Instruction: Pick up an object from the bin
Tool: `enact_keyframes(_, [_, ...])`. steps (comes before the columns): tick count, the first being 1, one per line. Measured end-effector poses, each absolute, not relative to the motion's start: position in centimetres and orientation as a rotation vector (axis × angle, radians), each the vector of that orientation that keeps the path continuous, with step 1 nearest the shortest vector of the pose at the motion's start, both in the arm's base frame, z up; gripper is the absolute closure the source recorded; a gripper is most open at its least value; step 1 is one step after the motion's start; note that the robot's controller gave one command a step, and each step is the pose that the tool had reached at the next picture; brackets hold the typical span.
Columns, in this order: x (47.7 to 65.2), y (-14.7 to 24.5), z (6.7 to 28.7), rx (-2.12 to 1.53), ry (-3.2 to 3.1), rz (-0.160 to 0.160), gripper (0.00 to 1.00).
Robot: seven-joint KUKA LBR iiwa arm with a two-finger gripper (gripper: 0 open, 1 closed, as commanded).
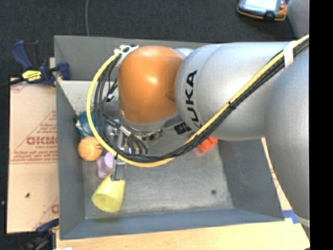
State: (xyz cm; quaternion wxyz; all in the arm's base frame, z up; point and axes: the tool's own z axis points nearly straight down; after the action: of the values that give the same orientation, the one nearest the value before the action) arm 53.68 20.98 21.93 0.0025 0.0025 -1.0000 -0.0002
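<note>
gripper (119,170) beside yellow cup (109,195)

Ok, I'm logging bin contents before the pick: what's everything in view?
Yellow plastic cup: one, yellow, lying in the bin's lower left.
Orange round ball: one, orange, by the left wall.
Small lilac piece: one, lilac, between ball and cup.
Blue thing: one, blue, above the ball, partly hidden.
Orange-red block: one, mid-bin, under the arm.
Orange-edged handheld device: one, outside, top right.
Grey metal bin: one, centre.
Robot: silver arm, orange wrist cover, yellow cable, gripper by the lilac piece.
</note>
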Motion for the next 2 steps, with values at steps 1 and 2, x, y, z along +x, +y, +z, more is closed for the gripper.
enact_keyframes(1, [53.9, 20.9, 22.3, -0.001, -3.144, -0.003, 0.00])
enact_keyframes(2, [49.3, 21.4, 7.8, 0.902, -3.010, -0.001, 0.00])
